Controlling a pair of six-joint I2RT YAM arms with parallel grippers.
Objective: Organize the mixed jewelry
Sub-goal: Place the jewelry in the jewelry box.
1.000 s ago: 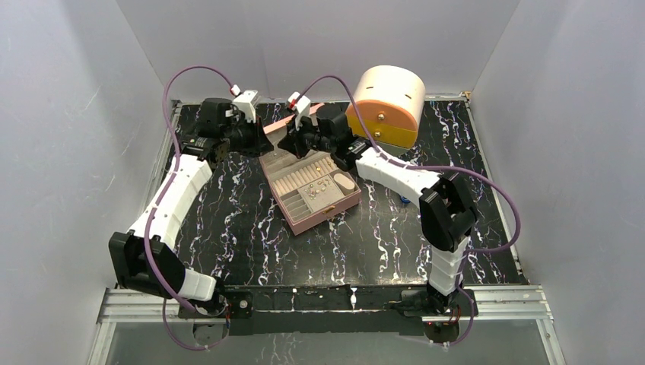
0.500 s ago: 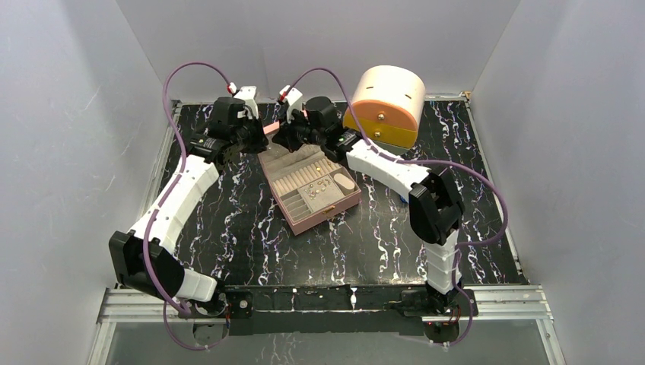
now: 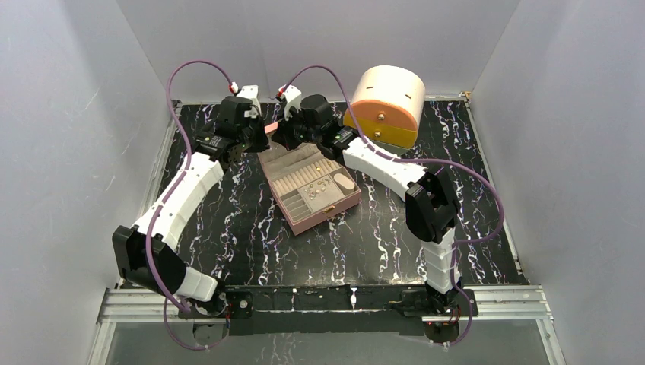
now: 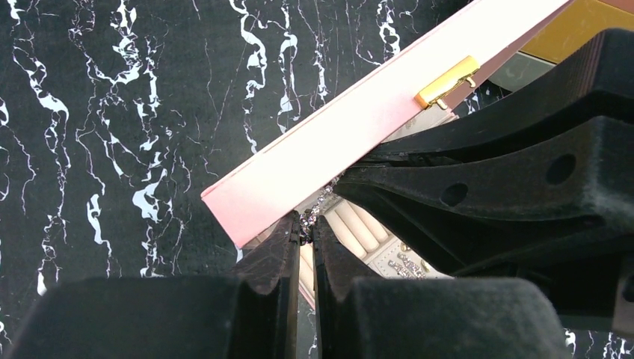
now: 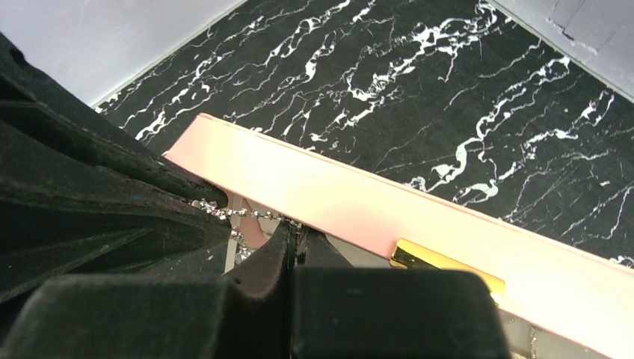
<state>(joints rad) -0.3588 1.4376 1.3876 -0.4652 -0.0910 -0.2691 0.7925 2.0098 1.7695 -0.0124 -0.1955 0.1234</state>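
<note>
Inside the open pink box [image 3: 312, 220], gold jewelry pieces [image 3: 322, 186] sit in compartments.

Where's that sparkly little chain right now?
Right wrist view: the chain stretches between the left tool and right tool, beside the raised pink lid.

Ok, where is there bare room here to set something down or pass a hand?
Bare table lies in front of the pink box, toward the near edge, and between the box and the left arm. Crowded: the back middle, where the left gripper and right gripper both pinch a sparkly chain at the box lid, beside the round drawer chest.
</note>
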